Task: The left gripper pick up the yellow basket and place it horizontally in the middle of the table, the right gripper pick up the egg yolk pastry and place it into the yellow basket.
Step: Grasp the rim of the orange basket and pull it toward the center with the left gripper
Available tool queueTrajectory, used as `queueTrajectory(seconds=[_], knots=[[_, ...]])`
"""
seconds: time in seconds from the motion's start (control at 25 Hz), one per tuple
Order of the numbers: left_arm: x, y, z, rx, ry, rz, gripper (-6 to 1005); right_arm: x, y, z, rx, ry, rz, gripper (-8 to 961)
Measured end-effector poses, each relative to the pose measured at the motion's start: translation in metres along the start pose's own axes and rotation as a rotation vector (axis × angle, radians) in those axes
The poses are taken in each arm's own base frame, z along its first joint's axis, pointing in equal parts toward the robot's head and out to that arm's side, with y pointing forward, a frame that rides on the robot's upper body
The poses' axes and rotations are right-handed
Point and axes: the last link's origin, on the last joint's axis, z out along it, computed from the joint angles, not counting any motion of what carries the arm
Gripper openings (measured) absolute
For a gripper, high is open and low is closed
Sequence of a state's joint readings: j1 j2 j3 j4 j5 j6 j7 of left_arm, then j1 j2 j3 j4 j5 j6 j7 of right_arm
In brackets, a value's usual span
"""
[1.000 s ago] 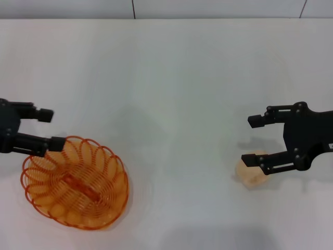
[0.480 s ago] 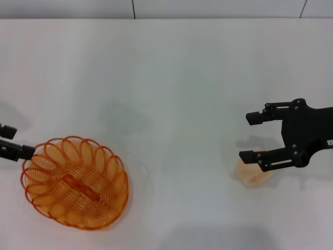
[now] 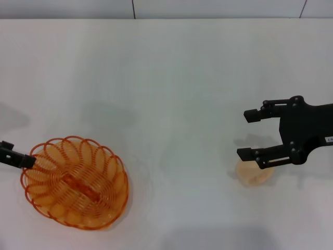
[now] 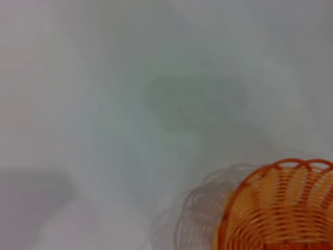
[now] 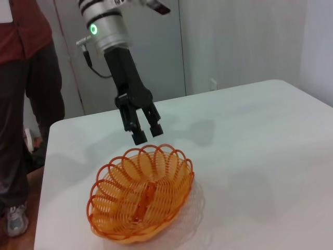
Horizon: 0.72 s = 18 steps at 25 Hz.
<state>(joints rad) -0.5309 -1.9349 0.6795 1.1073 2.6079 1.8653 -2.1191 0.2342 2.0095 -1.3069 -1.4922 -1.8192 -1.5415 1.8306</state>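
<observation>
Right black two-fingered claw (image 3: 253, 134), fingers apart, hovers over the pale domed egg yolk pastry (image 3: 253, 172), likely lining up a grasp. Left black claw (image 5: 143, 128), fingers apart, just beside the orange-yellow wire basket (image 3: 75, 182) on white counter (image 3: 171, 78).

I see the basket (image 3: 74, 182) on the worktop (image 3: 171, 78) at near left, the left tool (image 5: 145, 130) hanging just above its outer rim. Far across at right, the pastry (image 3: 253, 172) lies under the right tool (image 3: 252, 134).
</observation>
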Motion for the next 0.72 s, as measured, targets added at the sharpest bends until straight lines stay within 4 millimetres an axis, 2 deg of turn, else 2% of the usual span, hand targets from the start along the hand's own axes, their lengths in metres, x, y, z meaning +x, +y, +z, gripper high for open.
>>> queueTrajectory(seconds=[0.12, 0.4, 0.72], knots=[[0.001, -0.001, 0.01, -0.003, -0.018, -0.015, 887, 0.0, 0.0, 0.0, 0.0, 0.0, 0.0, 801], [0.007, -0.002, 0.02, 0.007, -0.041, -0.03, 887, 0.0, 0.0, 0.0, -0.001, 0.0, 0.0, 801], [0.023, 0.002, 0.023, 0.033, -0.1, -0.039, 886, 0.0, 0.0, 0.001, -0.002, -0.001, 0.004, 801]])
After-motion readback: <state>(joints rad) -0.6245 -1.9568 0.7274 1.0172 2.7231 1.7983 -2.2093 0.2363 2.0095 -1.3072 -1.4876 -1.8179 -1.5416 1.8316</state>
